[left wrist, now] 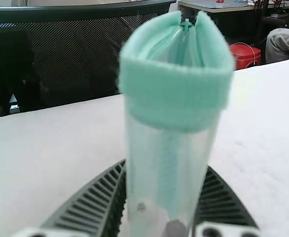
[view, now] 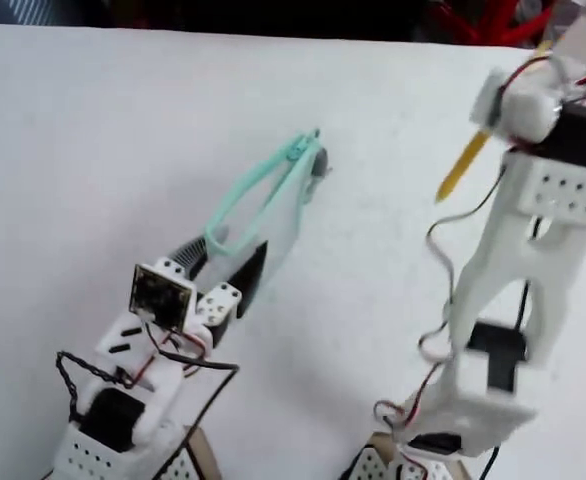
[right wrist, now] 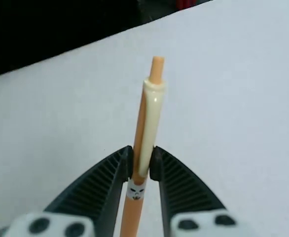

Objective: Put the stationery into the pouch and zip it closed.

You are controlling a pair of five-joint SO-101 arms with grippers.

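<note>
High view: a white table (view: 93,150) with two arms standing at its near edge. The left gripper (view: 223,265) holds a pouch (view: 273,200) of clear plastic with a mint-green border. The pouch extends from the gripper in a slanted line toward the middle of the table. Its zip slider (view: 316,135) is at the end far from the gripper. The two green edges stand apart from each other, so the mouth of the pouch is open. Whether the pouch rests on the table or hangs a little above it, I cannot tell.

In the left wrist view the two dark ribbed jaws are on both sides of the clear plastic and press on it. The green border forms a wide loop at the far end. Behind the table there is a black mesh chair (left wrist: 60,49).

The right gripper (view: 503,115) is at the far right of the table, on a raised arm, and it holds an orange pen (view: 463,165). The pen points down and toward the middle of the table, well apart from the pouch. In the right wrist view the jaws are clamped on the barrel of the pen, and the end with the cream clip points away from the gripper.
</note>
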